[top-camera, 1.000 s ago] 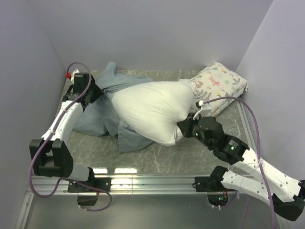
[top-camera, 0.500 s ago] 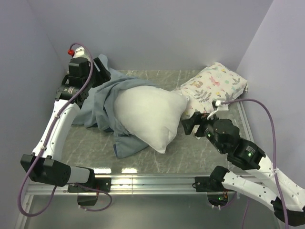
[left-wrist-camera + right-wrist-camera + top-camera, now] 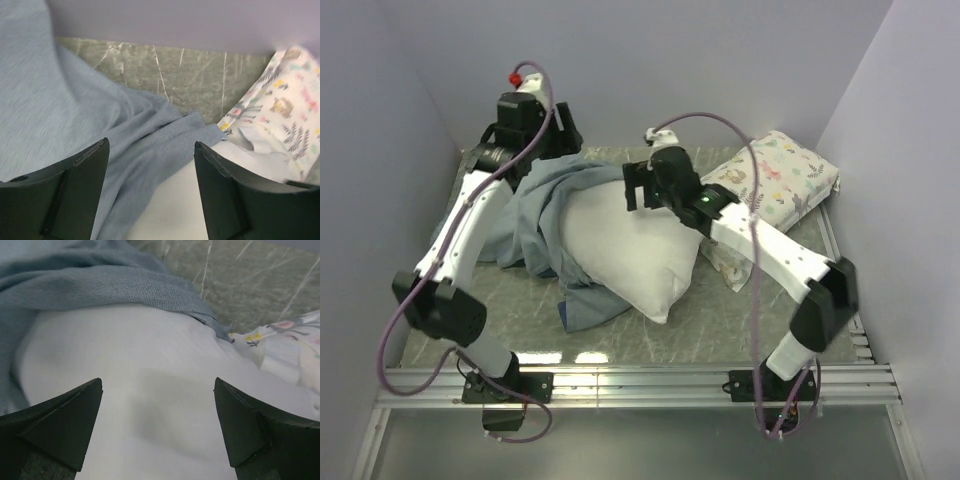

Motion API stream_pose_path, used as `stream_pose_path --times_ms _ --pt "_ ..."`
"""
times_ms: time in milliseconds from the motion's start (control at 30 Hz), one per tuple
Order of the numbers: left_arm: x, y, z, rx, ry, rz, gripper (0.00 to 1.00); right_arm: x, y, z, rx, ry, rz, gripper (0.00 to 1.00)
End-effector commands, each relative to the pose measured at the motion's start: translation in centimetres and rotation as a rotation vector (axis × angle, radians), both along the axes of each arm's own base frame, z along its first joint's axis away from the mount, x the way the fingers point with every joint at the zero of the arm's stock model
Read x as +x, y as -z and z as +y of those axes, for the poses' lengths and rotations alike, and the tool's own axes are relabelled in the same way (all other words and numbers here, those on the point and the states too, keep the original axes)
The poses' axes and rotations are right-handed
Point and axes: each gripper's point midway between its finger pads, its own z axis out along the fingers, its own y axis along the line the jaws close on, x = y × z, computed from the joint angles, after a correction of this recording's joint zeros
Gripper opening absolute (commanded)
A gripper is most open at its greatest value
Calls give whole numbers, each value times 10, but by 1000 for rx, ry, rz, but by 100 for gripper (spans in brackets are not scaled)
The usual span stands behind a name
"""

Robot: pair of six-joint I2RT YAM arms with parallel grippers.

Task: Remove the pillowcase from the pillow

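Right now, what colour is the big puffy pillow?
The pillow is plain white, clearest in the right wrist view.

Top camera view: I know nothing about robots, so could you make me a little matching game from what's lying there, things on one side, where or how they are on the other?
Things:
1. pillowcase
2. pillow
3. printed pillow
4. right gripper

Descriptions:
A. far right, at the back
B. open, just above the pillow
C. grey-blue, bunched around the pillow's left side
D. plain white, in the middle

Pairs: 1-C, 2-D, 3-A, 4-B
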Motion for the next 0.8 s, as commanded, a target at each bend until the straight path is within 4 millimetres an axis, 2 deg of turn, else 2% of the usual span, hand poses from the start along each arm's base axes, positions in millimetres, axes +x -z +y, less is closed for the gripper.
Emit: stream_pose_path --times_ms 0,33,133,167,200,233,300,333,400,433,467,567,600,667,767 --pt "17 3 -31 107 162 4 74 12 44 26 -83 -113 105 99" --pt "30 30 -37 133 181 65 74 12 64 29 -97 -120 143 99" --pt "44 74 -53 175 235 182 74 10 117 30 -113 -93 238 98" --pt "44 84 -63 185 258 203 74 8 127 29 -109 -85 256 92" --pt "46 102 -69 195 276 237 75 7 137 29 -100 -72 275 88" --pt "45 110 -76 197 297 251 75 3 149 30 -95 -76 290 83" --pt "44 134 -89 218 323 295 75 -2 162 30 -76 -71 315 42" --pt "42 141 -94 222 340 310 75 -1 166 27 -79 -51 317 17" --pt "41 160 -98 238 351 352 74 -2 169 25 -66 -29 314 6" --pt "41 165 -98 243 349 363 73 -2 168 22 -60 -13 311 0" --pt "41 172 -97 253 343 378 72 0 165 19 -53 11 299 0" --pt "48 192 -86 300 278 417 42 1 151 16 -33 39 275 0" --pt "50 194 -77 334 238 427 20 2 142 14 -35 49 267 0" --pt "61 192 -55 395 113 418 0 0 118 12 -31 56 228 0" --pt "73 176 -30 392 -8 385 0 -4 69 1 -27 85 154 0"
